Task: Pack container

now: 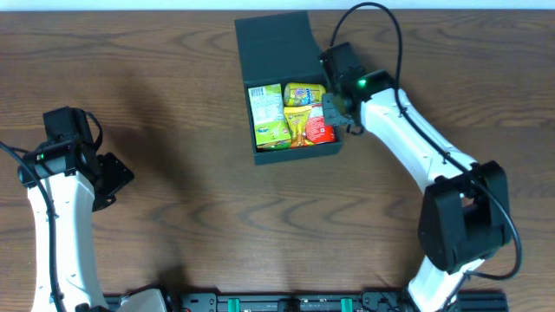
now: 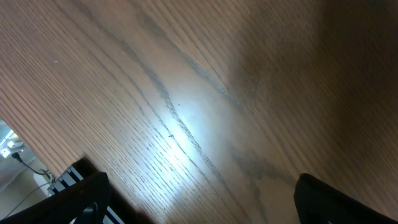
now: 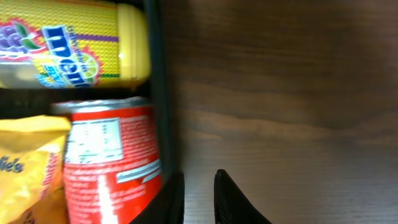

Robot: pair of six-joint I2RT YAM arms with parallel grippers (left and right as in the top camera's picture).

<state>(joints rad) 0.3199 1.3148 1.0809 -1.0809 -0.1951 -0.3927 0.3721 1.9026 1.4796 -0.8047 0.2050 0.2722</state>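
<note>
**Container position and jaw state**

The overhead view alone shows the whole layout. The container [image 1: 295, 154] stands on the table [image 1: 191, 217] at 12 o'clock from the table centre. It is a dark teal-green, matte, square box. Its flat lid [image 1: 273, 39] is hinged open and lies back toward 12 o'clock.

Inside, a green-and-white packet [image 1: 269, 114] fills the 9 o'clock half. A yellow packet [image 1: 303, 94] lies at 1 o'clock, an orange-yellow pouch [image 1: 299, 126] at 6 o'clock and a red can [image 1: 323, 132] at 4 o'clock.

The right arm [image 1: 408, 130] reaches the container's 3 o'clock wall. The left arm [image 1: 56, 199] is at 9 o'clock on the table, well apart from the container.

The right wrist view adds close detail. The dark wall [image 3: 158, 93] runs upright in the picture, with the yellow packet [image 3: 74, 43], red can [image 3: 112, 168] and pouch [image 3: 25, 162] to its 9 o'clock side and bare table at 3 o'clock. The right jaws stand narrow, just outside the wall. A strip of table shows between the fingers [image 3: 233, 199], and they hold nothing.

The left wrist view shows mostly wood grain. The left jaws stand wide and hold nothing, with one of the fingers [image 2: 87, 196] at each lower corner.
</note>
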